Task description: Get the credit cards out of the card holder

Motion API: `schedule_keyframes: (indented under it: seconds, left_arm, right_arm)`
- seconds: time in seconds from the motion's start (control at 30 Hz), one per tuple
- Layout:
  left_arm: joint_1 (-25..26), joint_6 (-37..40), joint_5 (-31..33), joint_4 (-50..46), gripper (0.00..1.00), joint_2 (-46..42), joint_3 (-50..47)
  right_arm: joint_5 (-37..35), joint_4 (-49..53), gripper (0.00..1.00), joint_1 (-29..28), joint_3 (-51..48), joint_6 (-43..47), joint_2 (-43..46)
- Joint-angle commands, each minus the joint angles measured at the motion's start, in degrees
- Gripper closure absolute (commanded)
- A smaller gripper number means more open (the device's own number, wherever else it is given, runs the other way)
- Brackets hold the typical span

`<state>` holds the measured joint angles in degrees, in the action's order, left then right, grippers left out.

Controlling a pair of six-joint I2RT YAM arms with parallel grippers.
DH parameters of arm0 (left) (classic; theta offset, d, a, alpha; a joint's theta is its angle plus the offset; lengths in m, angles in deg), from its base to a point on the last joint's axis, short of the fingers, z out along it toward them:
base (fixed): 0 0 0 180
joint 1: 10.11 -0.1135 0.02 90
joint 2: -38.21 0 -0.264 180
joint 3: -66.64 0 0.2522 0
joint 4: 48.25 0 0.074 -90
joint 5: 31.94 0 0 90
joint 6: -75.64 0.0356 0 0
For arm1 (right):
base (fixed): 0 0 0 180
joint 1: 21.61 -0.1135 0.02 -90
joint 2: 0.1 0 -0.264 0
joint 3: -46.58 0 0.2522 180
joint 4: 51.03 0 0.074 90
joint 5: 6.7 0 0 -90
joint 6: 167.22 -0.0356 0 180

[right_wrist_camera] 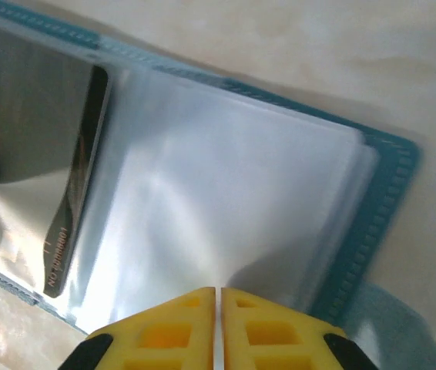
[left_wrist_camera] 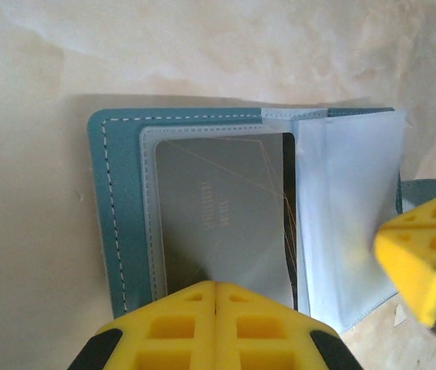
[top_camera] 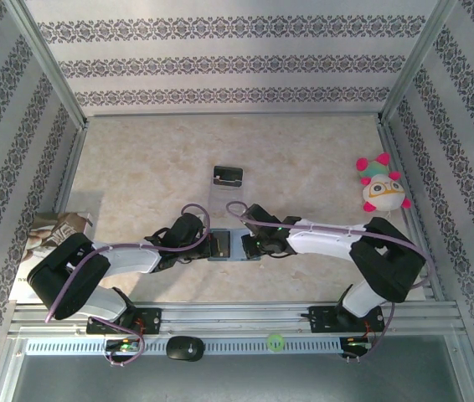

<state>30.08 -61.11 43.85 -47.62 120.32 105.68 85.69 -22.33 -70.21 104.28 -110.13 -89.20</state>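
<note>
The left gripper [left_wrist_camera: 216, 299] has its yellow fingers pressed flat together, tips down on the near edge of the open card holder [left_wrist_camera: 116, 220]. The right gripper [right_wrist_camera: 218, 302] is also drawn in to a thin seam over the holder's right half. Whether a sleeve is nipped between those tips cannot be told.

From above, the holder lies open on the table [top_camera: 304, 159], near the front edge and between the two grippers, one on each side. A clear stand [top_camera: 227, 176] sits farther back and a plush toy [top_camera: 381, 188] is well off to the right.

The left wrist camera shows the teal stitched border and a grey card [left_wrist_camera: 218, 204] face-up in its pocket, just beyond the left fingertips. The clear sleeves [left_wrist_camera: 349, 223] stand lifted on the right, beside one yellow finger [left_wrist_camera: 422, 258] of the right arm. The right wrist camera shows the same card at a slant, dark, at the left behind the glossy sleeves.
</note>
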Motion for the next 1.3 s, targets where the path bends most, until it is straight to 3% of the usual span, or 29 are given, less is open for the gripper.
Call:
schedule_keyframes:
  seconds: [0.0, 0.17, 0.27, 0.37, 0.57, 0.77, 1.27]
  left_arm:
    - [0.75, 0.98, -0.15, -2.3, 1.0, 0.93, -0.34]
    - [0.73, 1.21, 0.83, -4.16, 1.0, -4.26, -0.1]
    - [0.69, 1.87, 2.19, -6.15, 0.89, -9.17, 0.25]
    - [0.73, 3.58, 4.01, -9.16, 0.86, -11.78, 1.03]
    - [0.51, 5.6, 4.74, -9.32, 0.91, -8.1, 1.54]
    - [-0.37, 5.71, 2.82, -5.46, 0.91, -4.11, 1.23]
    - [-2.48, 6.04, 2.06, -7.37, 0.95, -0.54, 0.96]
  right_arm:
    - [-3.77, 4.62, 0.89, 1.63, -1.41, -1.47, 3.05]
    - [-2.54, 4.03, 0.81, 0.99, 1.94, 2.87, 10.22]
    - [2.62, 2.58, 0.78, 0.78, 5.18, 4.69, 10.82]
    - [9.81, 1.18, 0.77, 0.78, 8.59, 4.38, 7.11]
    - [18.34, -2.22, 0.78, 0.87, 11.69, 0.97, -3.51]
    - [20.09, -4.77, 0.79, 1.0, 11.34, -0.78, -8.35]
    - [17.91, -5.22, 0.77, 3.51, 8.86, -1.99, -11.8]
